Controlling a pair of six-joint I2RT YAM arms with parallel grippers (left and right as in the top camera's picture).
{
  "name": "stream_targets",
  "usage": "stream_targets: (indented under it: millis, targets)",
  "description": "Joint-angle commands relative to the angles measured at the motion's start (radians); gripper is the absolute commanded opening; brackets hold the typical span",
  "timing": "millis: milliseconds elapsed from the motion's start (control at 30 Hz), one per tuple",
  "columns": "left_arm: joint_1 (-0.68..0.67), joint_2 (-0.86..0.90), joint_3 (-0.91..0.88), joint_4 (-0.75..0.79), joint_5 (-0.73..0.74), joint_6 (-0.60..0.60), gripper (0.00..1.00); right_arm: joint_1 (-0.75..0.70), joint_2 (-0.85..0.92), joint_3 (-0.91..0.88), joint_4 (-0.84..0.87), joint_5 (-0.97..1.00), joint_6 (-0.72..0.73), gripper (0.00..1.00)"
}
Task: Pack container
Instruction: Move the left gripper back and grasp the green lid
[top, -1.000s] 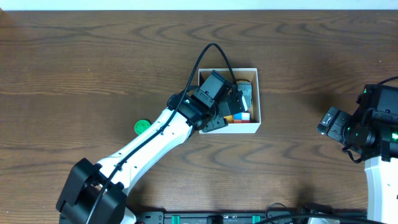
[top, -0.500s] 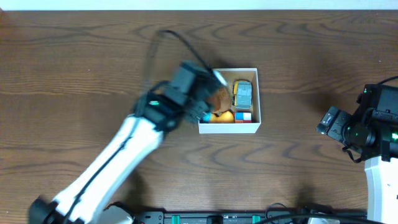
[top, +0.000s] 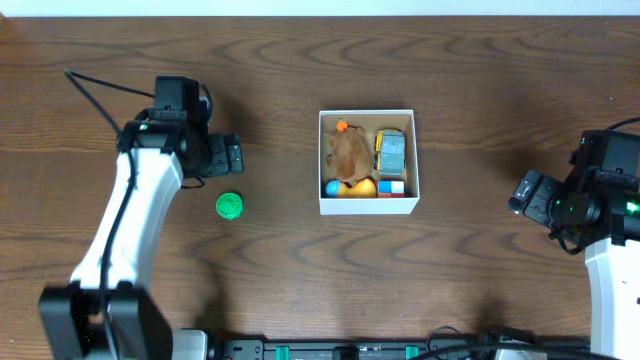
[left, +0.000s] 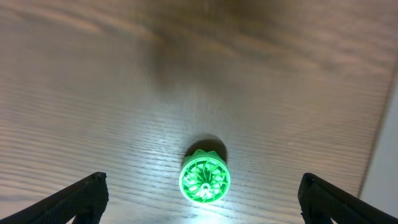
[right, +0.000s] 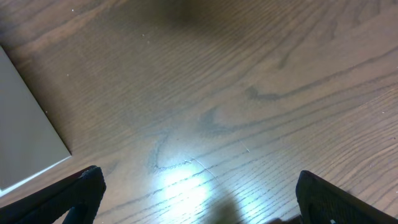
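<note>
The container (top: 414, 158) is a white-walled square box at the table's middle. It holds a brown plush toy (top: 349, 154), a yellow and grey toy car (top: 391, 151), a yellow piece (top: 362, 187), a blue ball (top: 332, 187) and small coloured blocks (top: 392, 186). A green round toy (top: 229, 205) lies on the table left of the box. It also shows in the left wrist view (left: 204, 180), between the finger tips. My left gripper (top: 231, 157) is open and empty, just above the green toy. My right gripper (top: 527, 193) is open and empty at the far right.
The box's white wall (right: 25, 124) shows at the left edge of the right wrist view. A black cable (top: 100, 82) loops off the left arm. Bare wooden table lies around the box.
My left arm has swung from over the container leftward to the green toy. The brown plush toy it covered now lies in the box. The right arm has not moved.
</note>
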Motion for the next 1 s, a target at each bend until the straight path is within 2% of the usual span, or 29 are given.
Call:
stream_targets:
  millis: [0, 300, 667, 967]
  targets:
    - [0.003, 0.095, -0.016, -0.009, 0.033, -0.042, 0.98, -0.006, 0.001, -0.002, -0.002, -0.004, -0.015, 0.99]
    - [0.002, 0.267, -0.016, -0.048, 0.051, -0.045, 0.97, -0.006, 0.001, -0.002, -0.003, -0.003, -0.014, 0.99]
    - [0.002, 0.274, -0.039, -0.076, 0.051, -0.072, 0.97, -0.006, 0.001, -0.002, -0.004, -0.003, -0.015, 0.99]
    - [0.002, 0.274, -0.114, 0.009, 0.05, -0.071, 0.97, -0.006, 0.001, -0.002, -0.005, -0.004, -0.015, 0.99]
